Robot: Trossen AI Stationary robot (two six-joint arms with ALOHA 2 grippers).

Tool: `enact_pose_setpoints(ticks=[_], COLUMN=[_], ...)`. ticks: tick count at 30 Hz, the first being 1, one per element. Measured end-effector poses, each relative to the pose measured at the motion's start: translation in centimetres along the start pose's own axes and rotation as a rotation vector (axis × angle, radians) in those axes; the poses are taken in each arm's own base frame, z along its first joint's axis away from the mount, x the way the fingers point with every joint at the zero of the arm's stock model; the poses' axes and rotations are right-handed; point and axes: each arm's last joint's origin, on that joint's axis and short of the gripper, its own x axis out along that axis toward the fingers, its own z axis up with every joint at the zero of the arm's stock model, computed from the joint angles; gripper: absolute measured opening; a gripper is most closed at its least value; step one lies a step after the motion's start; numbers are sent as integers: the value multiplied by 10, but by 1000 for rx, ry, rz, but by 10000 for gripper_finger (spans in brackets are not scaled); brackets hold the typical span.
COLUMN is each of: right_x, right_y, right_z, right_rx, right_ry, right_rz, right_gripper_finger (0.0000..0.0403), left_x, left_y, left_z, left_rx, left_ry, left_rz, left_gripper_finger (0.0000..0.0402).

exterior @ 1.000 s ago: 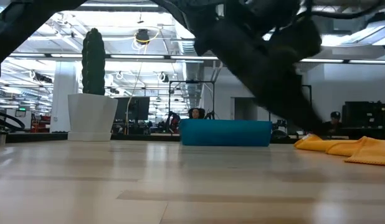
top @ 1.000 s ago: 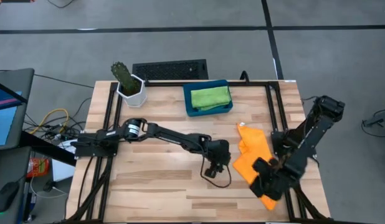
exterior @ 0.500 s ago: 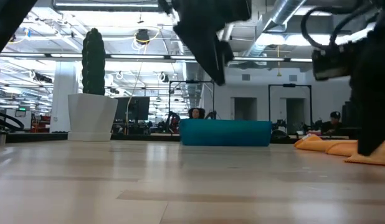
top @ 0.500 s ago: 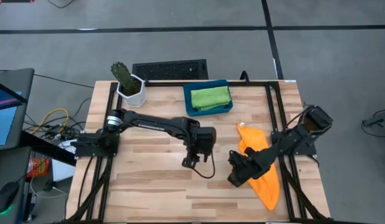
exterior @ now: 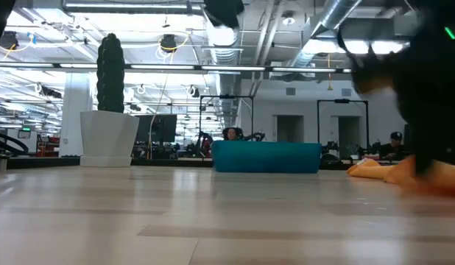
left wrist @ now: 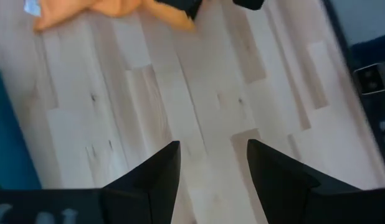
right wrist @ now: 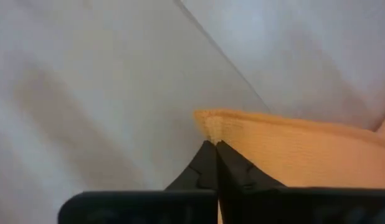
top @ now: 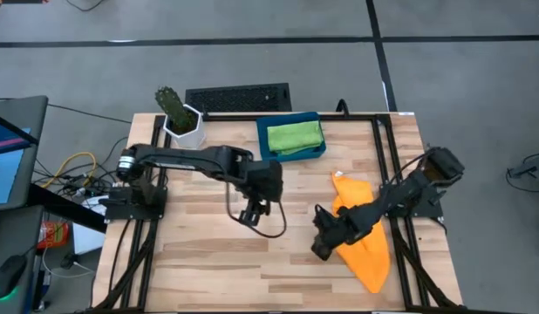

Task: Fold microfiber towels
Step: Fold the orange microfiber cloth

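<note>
A: One container is sitting at the table's far edge, the dark-blue tray [top: 291, 139], and it is holding the green towel [top: 295, 135], folded.
B: Anything else standing on the table?
A: White pot [top: 184, 127] with a cactus [top: 171, 102] at the far left corner. The orange towel [top: 360, 228] is lying crumpled on the bare wood at the right side, well apart from the tray.
B: Arms?
A: The right arm is reaching in low from the right edge, and the right gripper [top: 320, 247] is sitting at the towel's near-left edge. Its fingers are pinching shut on a corner of the orange towel [right wrist: 292, 149], as the right wrist view shows.
B: Left one?
A: It is stretching from its base at the left to mid-table. The left gripper [top: 249, 215] is hanging over bare wood, fingers [left wrist: 152, 180] partly open, holding nothing.
B: Trouble spots?
A: In the low view the right arm is blurring into a dark mass over the orange towel [exterior: 375, 168]. The tray [exterior: 266, 157] is showing only its side there, so its contents are hidden.
</note>
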Motion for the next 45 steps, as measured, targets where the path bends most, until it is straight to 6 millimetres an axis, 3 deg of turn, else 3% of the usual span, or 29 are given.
enact_pose_setpoints(ticks=[3, 6, 9, 11, 15, 20, 25, 30, 34, 38, 45], right_x=[-36, -65, -93, -101, -113, -121, -126, -129, -132, -135, -136], right_y=[10, 20, 32, 38, 53, 60, 61, 65, 69, 73, 74], right_z=[18, 24, 20, 10, -21, -61, -87, -92, -92, -91, -93], right_rx=[-16, -33, -70, -108, -104, -43, 10, 21, -25, -52, -59], right_ry=[-97, -169, -226, -226, -193, -178, -186, -187, -187, -196, -179], right_rz=[137, 216, 304, 330, 414, 454, 479, 525, 572, 615, 639], right_gripper_finger=[7, 8, 5, 6, 5, 6, 6, 6, 6, 6, 6], left_x=[-22, -39, -43, -37, -12, 36, 75, 101, 126, 158, 195], left_y=[-4, -7, -8, -7, -4, 2, 5, 7, 9, 9, 18], left_z=[-3, -5, -6, -7, -11, -19, -36, -59, -70, -66, -49], left_rx=[-9, -8, -1, 5, 11, 28, 128, 278, 334, 396, 486], left_ry=[-42, -80, -98, -100, -130, -261, -418, -480, -449, -407, -348], left_rz=[6, 25, 36, 39, 42, 60, 100, 193, 160, 185, 262], left_gripper_finger=[178, 178, 178, 178, 178, 178, 180, 190, 196, 197, 197])
